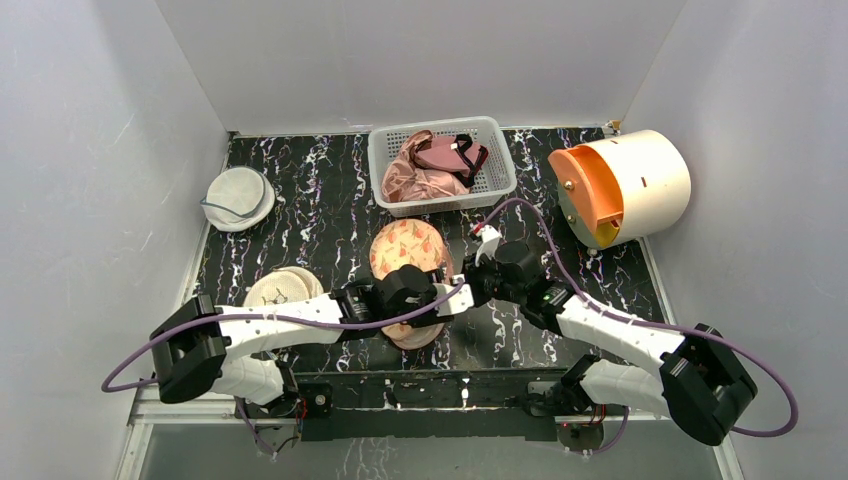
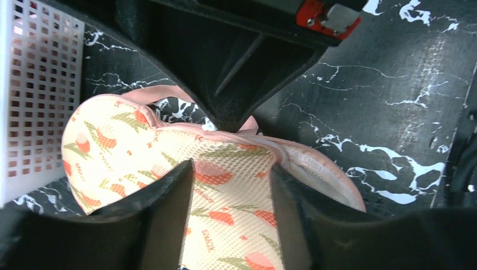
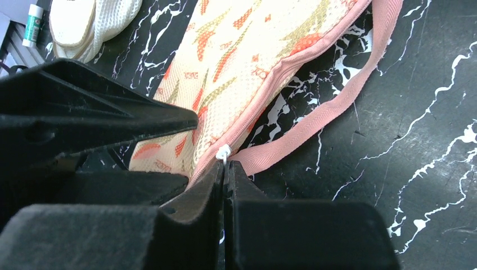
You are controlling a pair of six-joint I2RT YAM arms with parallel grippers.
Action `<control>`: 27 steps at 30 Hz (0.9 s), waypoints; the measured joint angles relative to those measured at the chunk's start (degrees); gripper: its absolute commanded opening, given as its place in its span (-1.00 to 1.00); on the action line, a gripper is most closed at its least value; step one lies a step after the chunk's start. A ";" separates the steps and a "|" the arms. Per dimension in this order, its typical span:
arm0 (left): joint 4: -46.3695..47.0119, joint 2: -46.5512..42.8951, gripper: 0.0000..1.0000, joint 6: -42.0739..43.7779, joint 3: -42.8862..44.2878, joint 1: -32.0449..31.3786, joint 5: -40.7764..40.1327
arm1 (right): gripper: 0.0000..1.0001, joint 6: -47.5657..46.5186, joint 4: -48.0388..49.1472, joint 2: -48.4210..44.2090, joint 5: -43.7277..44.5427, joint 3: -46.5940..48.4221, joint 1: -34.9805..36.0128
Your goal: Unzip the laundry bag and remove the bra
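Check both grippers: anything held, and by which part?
Right gripper pinches the laundry bag by its white zipper pull, beside the pink strap. Left gripper is open, fingers straddling the bag's printed panel, holding nothing.

Top external view: above and behind the arm bases, facing down over the whole table (image 1: 320,190). Both wrist views: close range, facing down. All three share the laundry bag (image 1: 405,248): frame centre from above, lower centre in the left wrist view, upper centre in the right.
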 measured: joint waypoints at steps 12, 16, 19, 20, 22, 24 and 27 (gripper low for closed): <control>3.58 -6.99 0.45 -0.39 -2.21 -0.02 5.07 | -1.00 0.22 -0.44 0.00 0.44 1.36 0.33; 4.85 -5.60 0.38 -1.60 -2.16 -0.07 4.94 | -1.00 0.44 -0.48 0.00 0.57 1.64 0.81; 4.76 -3.26 0.19 -2.51 -1.90 -0.17 3.72 | -1.00 0.63 -0.57 0.00 0.76 1.88 1.11; 4.59 -2.34 0.12 -2.78 -1.73 -0.17 2.97 | -1.00 0.68 -0.52 0.00 0.85 1.92 1.14; 3.89 -1.05 -0.03 -2.86 -1.22 -0.20 1.27 | -1.00 0.76 -0.59 -0.02 1.33 1.92 1.20; 3.32 -0.35 -0.27 -2.84 -0.63 -0.26 -0.24 | -1.00 0.85 -0.59 -0.02 1.95 1.92 1.29; 2.75 -0.11 -0.66 -2.32 -0.07 -0.26 -2.21 | -1.00 0.90 -0.63 -0.04 2.40 1.92 1.40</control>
